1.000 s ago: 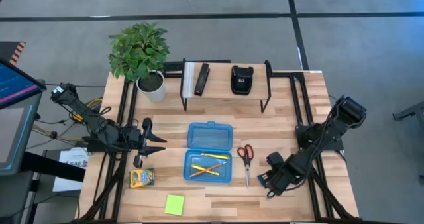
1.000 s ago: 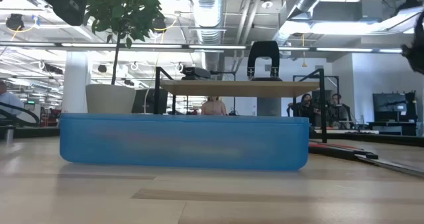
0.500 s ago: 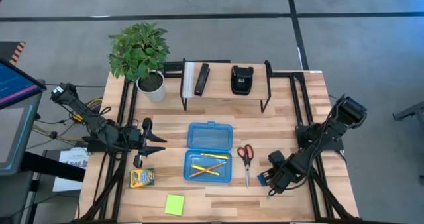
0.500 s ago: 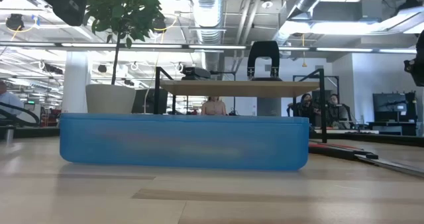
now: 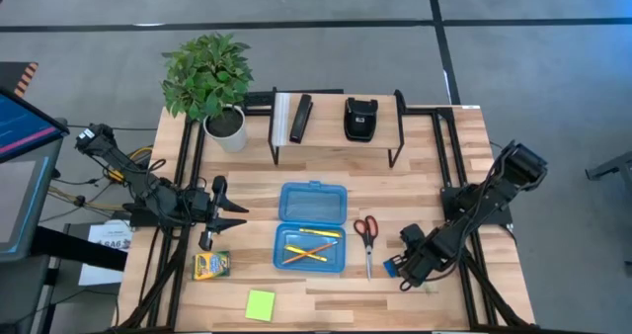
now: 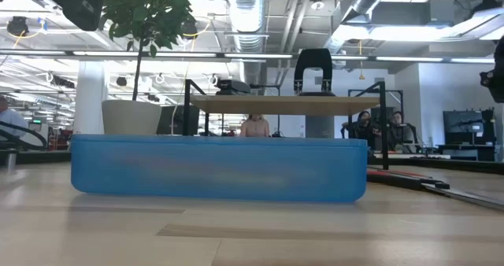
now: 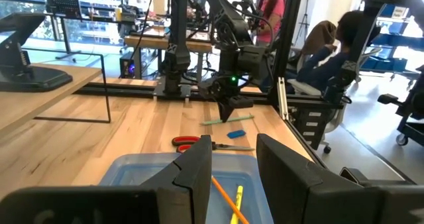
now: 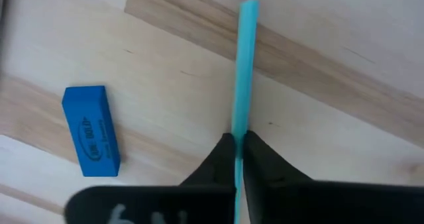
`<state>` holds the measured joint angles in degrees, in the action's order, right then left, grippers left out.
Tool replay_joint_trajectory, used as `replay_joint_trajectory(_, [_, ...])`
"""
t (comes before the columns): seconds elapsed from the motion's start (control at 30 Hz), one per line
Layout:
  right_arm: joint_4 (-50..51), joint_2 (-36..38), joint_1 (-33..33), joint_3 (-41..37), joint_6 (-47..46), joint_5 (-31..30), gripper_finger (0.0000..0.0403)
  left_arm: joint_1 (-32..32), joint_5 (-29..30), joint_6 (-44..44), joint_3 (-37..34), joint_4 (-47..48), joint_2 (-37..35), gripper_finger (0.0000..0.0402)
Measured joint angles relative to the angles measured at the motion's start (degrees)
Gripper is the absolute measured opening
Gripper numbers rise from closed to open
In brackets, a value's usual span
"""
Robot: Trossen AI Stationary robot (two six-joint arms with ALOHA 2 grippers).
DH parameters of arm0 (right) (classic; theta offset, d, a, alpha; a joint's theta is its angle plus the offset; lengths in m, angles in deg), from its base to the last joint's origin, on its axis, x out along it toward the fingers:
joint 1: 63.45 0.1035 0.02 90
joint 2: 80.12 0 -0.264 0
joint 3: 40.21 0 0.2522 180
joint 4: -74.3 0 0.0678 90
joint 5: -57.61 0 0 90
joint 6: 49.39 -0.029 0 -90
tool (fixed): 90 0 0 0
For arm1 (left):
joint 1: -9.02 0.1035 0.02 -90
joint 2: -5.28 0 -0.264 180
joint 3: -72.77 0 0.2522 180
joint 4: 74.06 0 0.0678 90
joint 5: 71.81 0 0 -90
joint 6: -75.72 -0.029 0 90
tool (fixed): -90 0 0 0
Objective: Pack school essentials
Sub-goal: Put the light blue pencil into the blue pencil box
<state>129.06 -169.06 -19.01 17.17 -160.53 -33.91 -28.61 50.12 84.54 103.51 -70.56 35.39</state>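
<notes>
A light-blue pen [image 8: 244, 65] lies on the wood at the table's right. My right gripper [image 8: 237, 139] is shut on it, beside a small blue eraser [image 8: 91, 131]; it also shows in the high view [image 5: 403, 272]. The open blue case [image 5: 312, 225] holds orange and yellow pencils [image 5: 306, 247]. Red-handled scissors [image 5: 366, 237] lie flat to its right. The crayon box [image 5: 211, 266] and the lime sticky-note pad [image 5: 261, 305] lie flat at the near left. My left gripper [image 5: 232, 215] is open and empty, left of the case. My right gripper pinches the pen's shaft [image 8: 238, 128] between its two fingertips. The fingers come from above and lie along the pen, which runs forward past them. The pen stays level, at or just above the wood; I cannot tell whether it is lifted clear.
A potted plant [image 5: 209, 77] stands at the far left. A black-framed shelf [image 5: 336, 122] at the far middle carries a black bar [image 5: 301, 119] and a black hole punch. Black rails run along both table sides. People sit in the room beyond.
My right arm has shifted a little: its dark part at the right edge of the low view has come lower. Everything else stays in place.
</notes>
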Motion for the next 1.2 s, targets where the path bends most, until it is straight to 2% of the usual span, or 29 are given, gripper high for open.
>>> replay_joint_trajectory(0.1, [1.5, 1.2, 0.0, -0.2, 0.1, 0.2, 0.0006, 0.0, 0.0, 0.0, 0.0, 0.0, 0.0, 0.0107])
replay_joint_trajectory(0.3, [10.2, 4.3, -0.5, 2.7, 0.2, 0.5, 0.0011, 0.0, 0.0, 0.0, 0.0, 0.0, 0.0, 0.0107])
replay_joint_trajectory(0.43, [14.2, 6.0, -2.7, 5.4, 4.2, -3.2, 0.0006, 0.0, 0.0, 0.0, 0.0, -0.2, 0.0, 0.0107])
replay_joint_trajectory(0.63, [11.5, 6.1, -9.5, 10.6, 20.1, -10.1, 0.0006, 0.0, 0.0, 0.0, 0.0, -0.3, 0.0, 0.0107])
replay_joint_trajectory(0.83, [0.7, 3.3, -17.9, 15.7, 39.8, -11.9, 0.0002, 0.0, 0.0, 0.0, 0.0, -0.4, 0.0, 0.0107])
replay_joint_trajectory(0.93, [-3.3, 0.9, -21.2, 18.7, 47.7, -11.5, 0.0003, 0.0, 0.0, 0.0, 0.0, -0.4, 0.0, 0.0107])
replay_joint_trajectory(1.03, [-2.2, -1.7, -23.4, 21.9, 55.1, -10.5, 0.0007, 0.0, 0.0, 0.3, 0.0, -0.4, 0.0, 0.0107])
replay_joint_trajectory(1.2, [-2.1, -5.6, -23.5, 25.2, 63.0, -5.0, 0.0025, 0.0, 0.0, 0.3, 0.0, -0.2, 0.0, 0.0107])
